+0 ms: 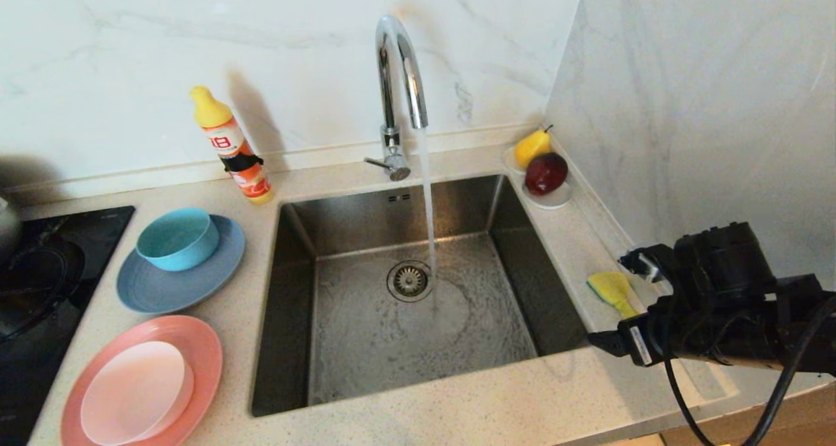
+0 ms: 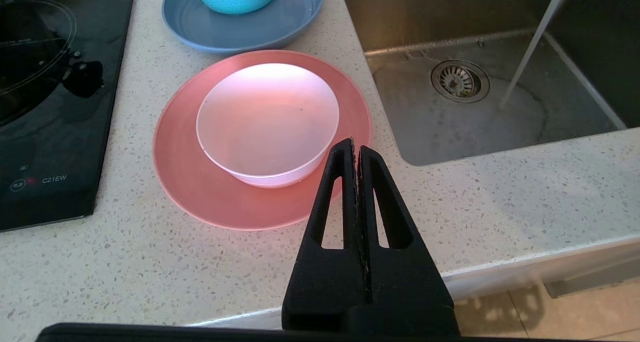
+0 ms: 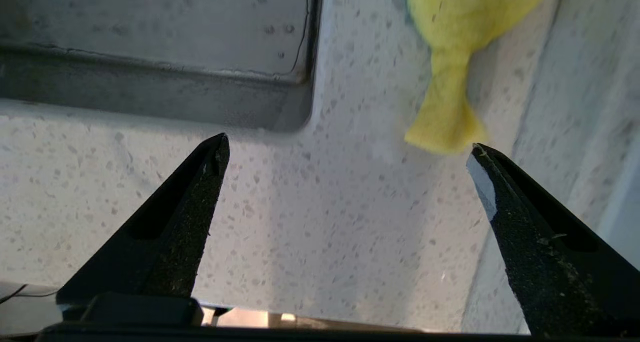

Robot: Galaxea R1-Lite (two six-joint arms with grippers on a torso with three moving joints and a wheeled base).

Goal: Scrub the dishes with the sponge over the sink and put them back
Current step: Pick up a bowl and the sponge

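A: What does the worktop (image 1: 457, 413) carry?
B: The sink (image 1: 339, 224) is set in its middle, and water runs from the tap (image 1: 400, 67) onto the basin floor beside the drain (image 1: 409, 280).

A: And the dishes?
B: All four sit on the left side of the worktop. The pink plate (image 1: 202, 348) lies near the front edge with the pale bowl (image 1: 134, 390) on it. Behind it the grey-blue plate (image 1: 163, 289) carries the teal bowl (image 1: 177, 238).

A: Where are the arms?
B: The right gripper (image 3: 345, 149) hangs over the worktop by the sink's front right corner, its fingers spread wide around nothing. The left gripper (image 2: 356, 149) is above the front edge near the pink plate, pressed shut and empty.

A: The sponge?
B: The sponge (image 1: 614, 290) lies on the narrow strip right of the sink, its tail just beyond one right fingertip (image 3: 482, 169).

A: Anything smaller?
B: A soap bottle (image 1: 232, 147) stands by the back wall, and a saucer (image 1: 552, 201) in the back right corner holds a pear (image 1: 531, 147) and a dark red fruit (image 1: 546, 173).
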